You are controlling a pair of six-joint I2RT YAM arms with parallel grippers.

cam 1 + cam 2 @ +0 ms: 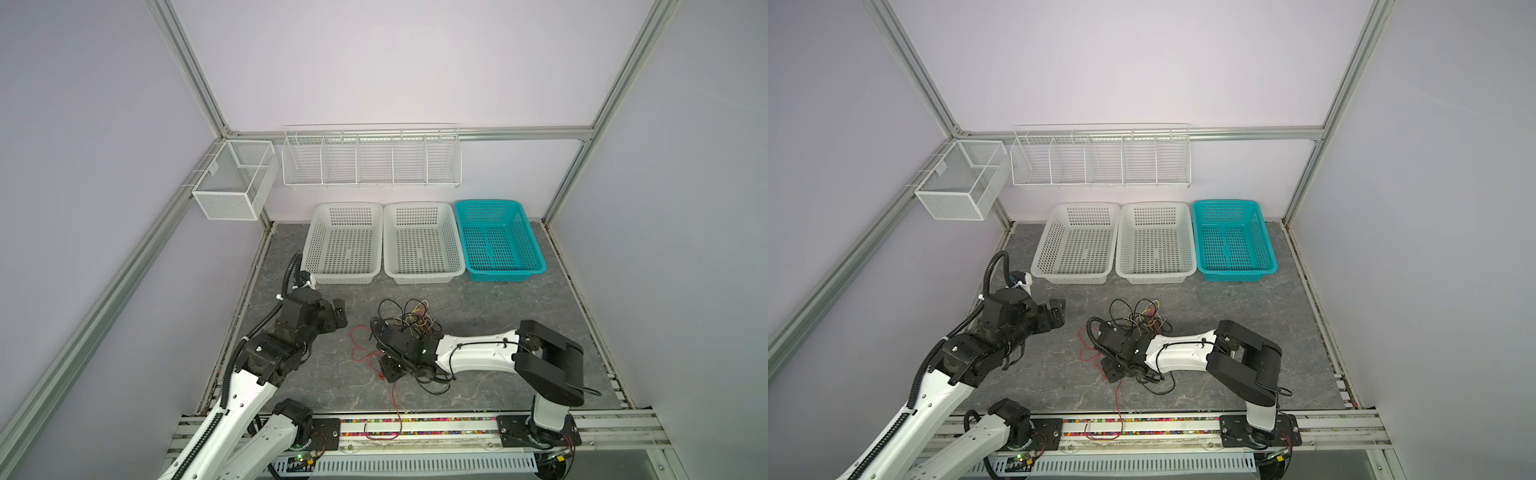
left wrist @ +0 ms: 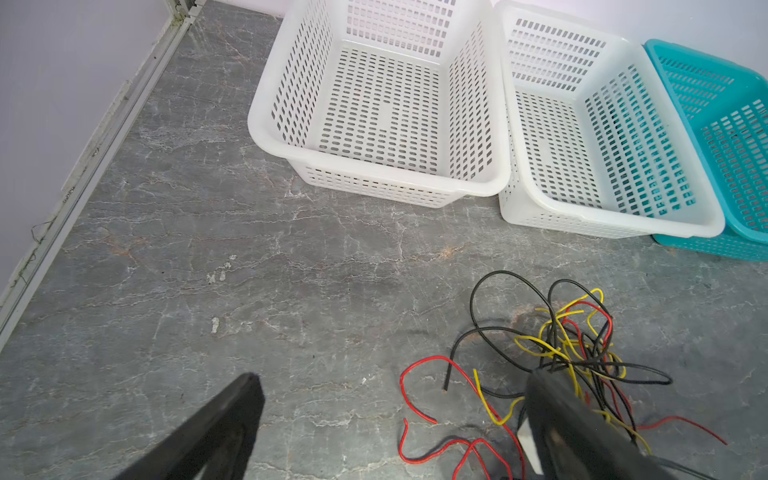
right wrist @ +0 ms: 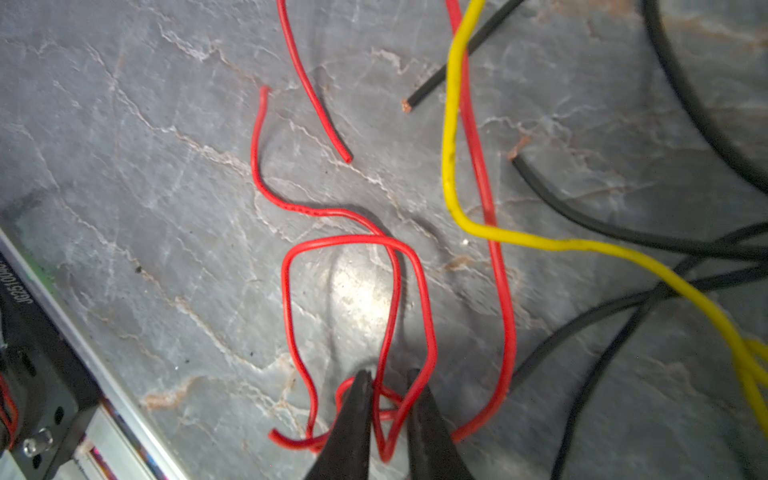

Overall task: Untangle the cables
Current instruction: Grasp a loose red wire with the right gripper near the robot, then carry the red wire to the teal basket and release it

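The cables (image 1: 409, 318) (image 1: 1144, 318) lie in a tangle of red, yellow and black wires mid-table. Loose red loops (image 1: 361, 349) spread to the left, and one red strand trails down to the front rail. My right gripper (image 1: 388, 368) (image 1: 1113, 369) is lowered onto those red loops. In the right wrist view its jaws (image 3: 388, 374) are closed to a narrow gap with two strands of the red cable (image 3: 286, 299) between them. A yellow cable (image 3: 451, 166) and black cables (image 3: 582, 216) lie beside it. My left gripper (image 1: 340, 316) (image 2: 395, 376) hangs wide open left of the tangle, holding nothing.
Two white baskets (image 1: 345, 279) (image 1: 424, 281) and a teal basket (image 1: 505, 275) stand in a row behind the cables. A wire rack (image 1: 370, 183) hangs on the back wall and a mesh box (image 1: 224, 208) on the left wall. A metal rail (image 1: 457, 428) runs along the front edge.
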